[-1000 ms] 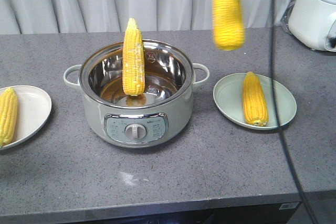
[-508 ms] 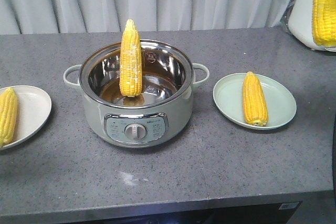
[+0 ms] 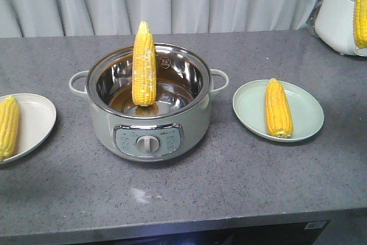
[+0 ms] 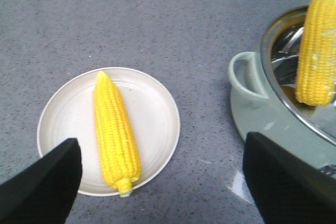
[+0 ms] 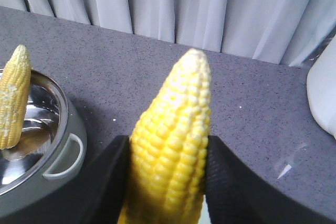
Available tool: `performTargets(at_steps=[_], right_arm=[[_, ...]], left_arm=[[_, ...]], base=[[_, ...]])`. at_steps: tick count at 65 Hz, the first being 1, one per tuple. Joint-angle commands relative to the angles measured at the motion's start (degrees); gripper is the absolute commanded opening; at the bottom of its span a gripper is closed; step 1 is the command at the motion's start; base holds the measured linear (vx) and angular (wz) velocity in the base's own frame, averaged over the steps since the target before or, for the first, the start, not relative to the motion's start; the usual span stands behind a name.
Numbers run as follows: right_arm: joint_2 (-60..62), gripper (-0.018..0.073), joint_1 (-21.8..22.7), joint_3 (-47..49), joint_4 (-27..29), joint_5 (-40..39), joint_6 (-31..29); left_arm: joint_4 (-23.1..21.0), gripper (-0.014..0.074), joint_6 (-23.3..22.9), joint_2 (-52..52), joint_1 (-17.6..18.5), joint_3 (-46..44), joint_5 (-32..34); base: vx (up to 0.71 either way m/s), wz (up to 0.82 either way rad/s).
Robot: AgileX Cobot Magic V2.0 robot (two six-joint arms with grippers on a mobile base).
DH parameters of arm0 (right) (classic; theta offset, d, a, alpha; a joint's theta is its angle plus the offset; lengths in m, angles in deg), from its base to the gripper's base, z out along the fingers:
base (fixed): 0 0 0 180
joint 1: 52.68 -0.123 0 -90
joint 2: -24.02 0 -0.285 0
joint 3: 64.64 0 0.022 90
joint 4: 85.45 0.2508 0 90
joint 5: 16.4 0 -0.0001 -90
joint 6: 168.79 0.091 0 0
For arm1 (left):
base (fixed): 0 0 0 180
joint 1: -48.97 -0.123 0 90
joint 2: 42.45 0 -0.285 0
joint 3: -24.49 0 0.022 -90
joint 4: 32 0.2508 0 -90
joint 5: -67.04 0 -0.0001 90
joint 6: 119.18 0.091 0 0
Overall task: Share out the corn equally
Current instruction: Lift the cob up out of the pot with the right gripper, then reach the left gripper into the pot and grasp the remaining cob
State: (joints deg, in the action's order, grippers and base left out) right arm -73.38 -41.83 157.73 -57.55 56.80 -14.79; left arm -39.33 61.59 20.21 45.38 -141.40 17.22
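Note:
One cob of corn stands upright, leaning on the rim inside the steel pot. A second cob lies on the white plate at the left, and a third on the pale green plate at the right. My right gripper is shut on another cob, which hangs in the air at the front view's top right edge. My left gripper hovers open over the near edge of the white plate and its cob, holding nothing.
A white appliance stands at the back right, close to the lifted cob. Grey curtains hang behind the counter. The pot's side handles stick out toward each plate. The counter's front edge runs along the bottom.
The cob in my right gripper has travelled right, from above the gap between pot and green plate to the frame's right edge. The other cobs and the plates have not moved.

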Motion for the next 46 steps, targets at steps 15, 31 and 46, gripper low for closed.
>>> performTargets(at_steps=[15,31,46], right_arm=[[2.04,0.0154,0.31,1.53,1.31,-0.02,1.09],[2.04,0.0154,0.31,1.53,1.36,0.06,1.10],[2.04,0.0154,0.31,1.53,1.56,0.12,1.28]], left_arm=[[-13.97,0.0588,8.09,5.59,0.08,-6.81,1.44],[-21.97,0.0588,12.59,15.72,4.90,-16.91,-0.37],[-21.08,0.0588,12.59,26.46,15.09,-26.70,1.06]], base=[[0.00,0.00],[0.00,0.00],[0.00,0.00]])
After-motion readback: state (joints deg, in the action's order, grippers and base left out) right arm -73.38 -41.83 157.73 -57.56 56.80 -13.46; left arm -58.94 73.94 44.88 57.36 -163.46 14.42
